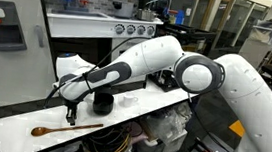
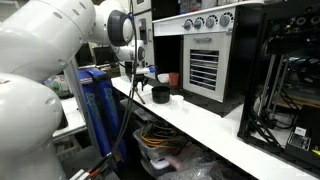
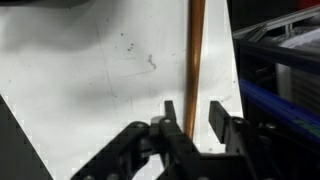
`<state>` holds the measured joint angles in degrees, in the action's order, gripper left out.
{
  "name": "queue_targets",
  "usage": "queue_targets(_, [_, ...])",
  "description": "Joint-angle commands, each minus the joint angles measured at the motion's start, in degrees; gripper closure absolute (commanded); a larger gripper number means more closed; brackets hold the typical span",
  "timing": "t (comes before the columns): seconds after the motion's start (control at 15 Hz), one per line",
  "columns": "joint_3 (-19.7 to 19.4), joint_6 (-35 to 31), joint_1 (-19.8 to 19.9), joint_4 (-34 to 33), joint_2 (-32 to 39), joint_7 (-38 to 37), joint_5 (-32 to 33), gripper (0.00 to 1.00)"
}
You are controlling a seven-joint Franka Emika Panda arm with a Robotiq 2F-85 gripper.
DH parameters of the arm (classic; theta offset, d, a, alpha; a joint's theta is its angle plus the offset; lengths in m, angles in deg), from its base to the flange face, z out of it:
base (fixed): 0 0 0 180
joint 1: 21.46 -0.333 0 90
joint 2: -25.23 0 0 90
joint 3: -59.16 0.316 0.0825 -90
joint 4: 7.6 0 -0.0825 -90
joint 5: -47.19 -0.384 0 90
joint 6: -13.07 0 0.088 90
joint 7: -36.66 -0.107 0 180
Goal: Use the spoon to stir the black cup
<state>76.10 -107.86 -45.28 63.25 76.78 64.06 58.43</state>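
Note:
The long light-brown wooden spoon lies flat on the white table, with its bowl toward the table's near end. My gripper hangs just above the handle's far part. In the wrist view the handle runs straight up the picture. It passes between my two open fingers without clear contact. The squat black cup stands on the table just beyond the gripper and also shows in an exterior view.
A small white cup sits next to the black cup. A reddish-brown cup stands behind it near a metal oven. The table edge runs close beside the spoon, with clear bins below.

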Motion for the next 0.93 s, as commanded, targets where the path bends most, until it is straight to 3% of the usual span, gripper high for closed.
queue_targets(0.0, [-0.6, 1.8, -0.4, -1.3, 0.4, 1.1, 1.2, 0.26])
queue_targets(0.27, [-0.1, 5.6, 0.0, -0.2, -2.1, 2.5, 1.2, 0.01])
queue_targets(0.87, [0.6, 13.0, 2.0, 7.8, -18.8, 3.2, 0.2, 0.0])
